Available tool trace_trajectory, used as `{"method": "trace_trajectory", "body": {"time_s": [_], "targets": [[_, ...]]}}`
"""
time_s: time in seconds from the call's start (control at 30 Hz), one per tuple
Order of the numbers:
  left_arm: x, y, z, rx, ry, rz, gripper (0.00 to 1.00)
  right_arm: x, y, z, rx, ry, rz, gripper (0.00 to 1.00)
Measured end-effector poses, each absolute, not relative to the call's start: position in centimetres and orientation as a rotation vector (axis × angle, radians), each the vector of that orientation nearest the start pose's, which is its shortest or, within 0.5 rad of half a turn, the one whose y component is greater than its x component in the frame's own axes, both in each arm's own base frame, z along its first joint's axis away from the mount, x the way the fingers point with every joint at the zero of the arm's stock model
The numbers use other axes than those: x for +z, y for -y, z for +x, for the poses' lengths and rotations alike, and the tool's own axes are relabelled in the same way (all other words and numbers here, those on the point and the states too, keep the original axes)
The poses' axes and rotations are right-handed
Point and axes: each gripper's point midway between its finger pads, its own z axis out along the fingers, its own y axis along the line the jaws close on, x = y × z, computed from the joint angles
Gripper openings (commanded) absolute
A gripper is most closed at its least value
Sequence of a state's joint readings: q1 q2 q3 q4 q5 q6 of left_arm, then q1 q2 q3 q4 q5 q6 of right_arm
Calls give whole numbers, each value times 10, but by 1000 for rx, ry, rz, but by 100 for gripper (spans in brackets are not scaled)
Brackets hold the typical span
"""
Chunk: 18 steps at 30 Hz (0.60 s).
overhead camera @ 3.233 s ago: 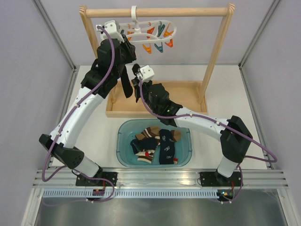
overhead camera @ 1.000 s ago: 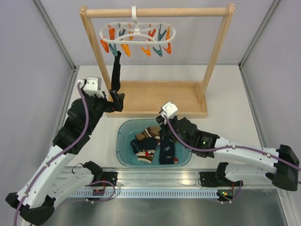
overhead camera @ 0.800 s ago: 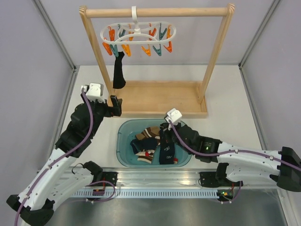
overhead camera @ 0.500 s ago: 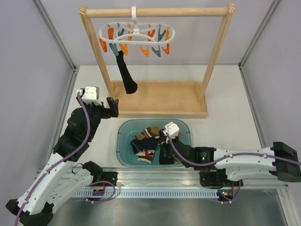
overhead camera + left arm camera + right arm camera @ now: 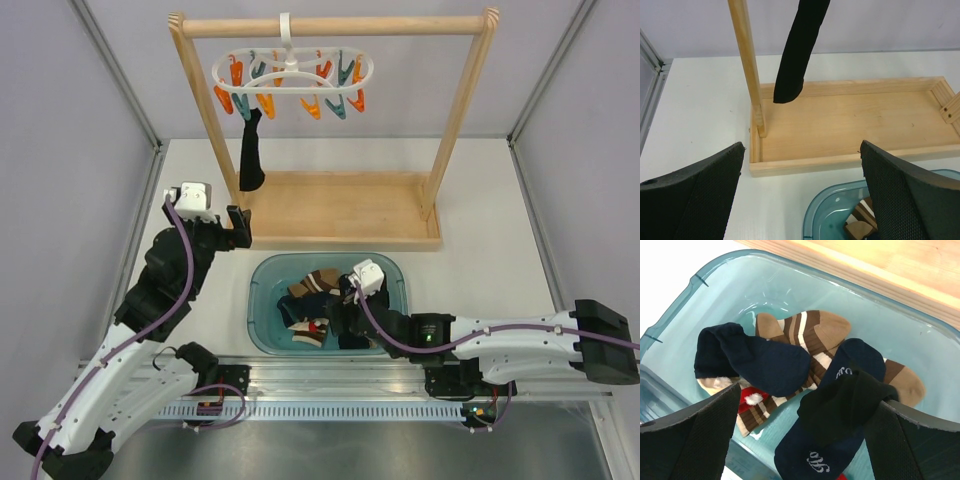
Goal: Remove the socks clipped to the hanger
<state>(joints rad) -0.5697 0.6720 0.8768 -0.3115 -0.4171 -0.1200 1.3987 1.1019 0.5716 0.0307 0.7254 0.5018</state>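
Presently, one dark sock (image 5: 250,152) hangs from a peg at the left end of the hanger (image 5: 366,68). It sits just beside the left upright of the wooden frame (image 5: 335,25), with its toe above the left end of the frame's base tray (image 5: 340,205), not touching it.

Handling, as a judgement:
- Expect it to be light, limp and matte-knit, with no stiffness. It will likely fold and swing at first contact.
- It looks neither fragile nor slippery.
- Take it low on the leg or at the toe (image 5: 788,90), where the tube hangs free of the upright.
- Pull downward. The peg's spring looks like the only resistance, and the hanger may tip on its hook.

The hanger is a thin oval ring of white plastic. Its other pegs (image 5: 313,106), orange and teal, hang empty.

The other socks (image 5: 312,298) lie heaped in the tub (image 5: 262,330), smooth translucent teal plastic with rounded corners, at the near edge of the table:
- ribbed ones striped brown, tan and white (image 5: 810,330);
- navy ones with small light motifs (image 5: 760,362).

Your left gripper (image 5: 802,150) is spread wide with nothing between its fingers, facing the hanging sock from near the base tray's front left corner. Your right gripper (image 5: 807,397) is low over the tub, fingers apart. A black sock (image 5: 845,402) is falling loose from between them towards the heap, against one finger.
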Motion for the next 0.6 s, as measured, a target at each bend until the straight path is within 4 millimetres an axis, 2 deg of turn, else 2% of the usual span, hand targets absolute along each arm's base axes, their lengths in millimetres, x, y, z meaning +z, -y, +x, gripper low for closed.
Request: {"method": "trace_trajectory", "body": {"time_s": [0.27,0.5,0.6], "targets": [[320,90,265,-172,-1669,62,100,148,-293,155,529,-1911,-435,98],[320,90,265,-172,-1670,62,100,129,-308,151,435,-2119,-575,98],[321,90,264,-172,-1668,61,100,115,-296,140,390,-2210,-603,98]]}}
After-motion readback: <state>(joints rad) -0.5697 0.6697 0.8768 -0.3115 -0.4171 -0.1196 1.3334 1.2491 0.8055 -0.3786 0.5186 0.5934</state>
